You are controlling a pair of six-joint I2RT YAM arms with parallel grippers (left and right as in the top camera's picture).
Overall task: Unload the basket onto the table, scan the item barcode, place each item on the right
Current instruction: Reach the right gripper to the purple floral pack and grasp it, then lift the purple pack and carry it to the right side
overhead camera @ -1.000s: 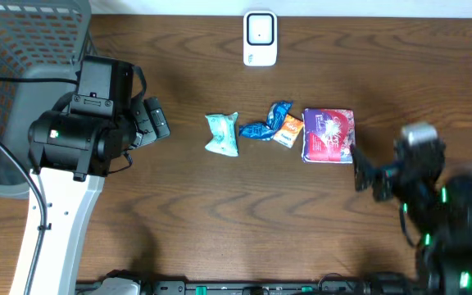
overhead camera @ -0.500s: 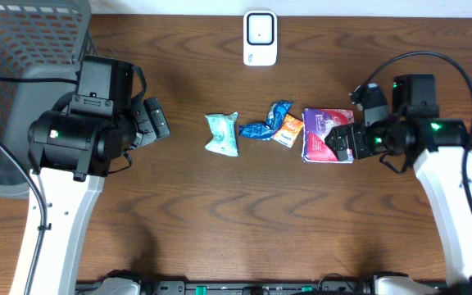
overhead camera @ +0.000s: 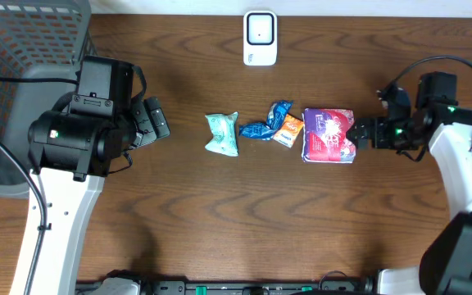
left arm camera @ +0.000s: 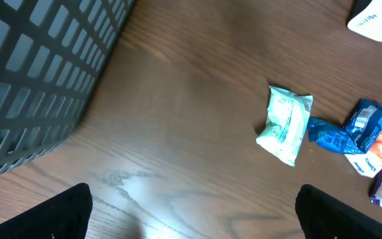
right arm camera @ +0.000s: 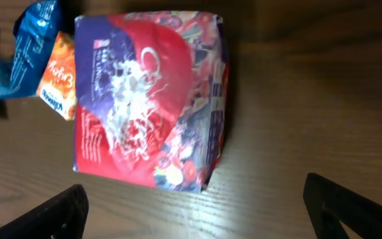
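The right end effector (overhead camera: 359, 133) hangs at the right edge of the red-and-purple packet (overhead camera: 329, 135), its jaws spread wide and holding nothing. In the right wrist view its fingers (right arm camera: 52, 216) stand far apart, with the packet lying ahead of the gap. The packet lies flat on the surface (overhead camera: 220, 213) at the right end of a short row of goods, just beside an orange packet (overhead camera: 288, 131).

The step in hand looks to be picking up this packet. To do it well, the jaws should settle centred across one span of the packet, clear of the orange neighbour, and close firmly but not hard — the glossy wrapping looks soft and may slip or crumple. After the lift, the packet needs to travel to the white scanner (overhead camera: 260, 37) at the far edge, turned so its barcode faces the reader.

The left end effector (overhead camera: 156, 123) hovers well apart beside the basket (overhead camera: 23, 82), also wide open and empty.

No barcode shows in any view — it may sit underneath, or on the printed side panel, which is too blurred to read. Both wrist views show the fingertips at the lower corners. Whether the two packets actually touch cannot be told.
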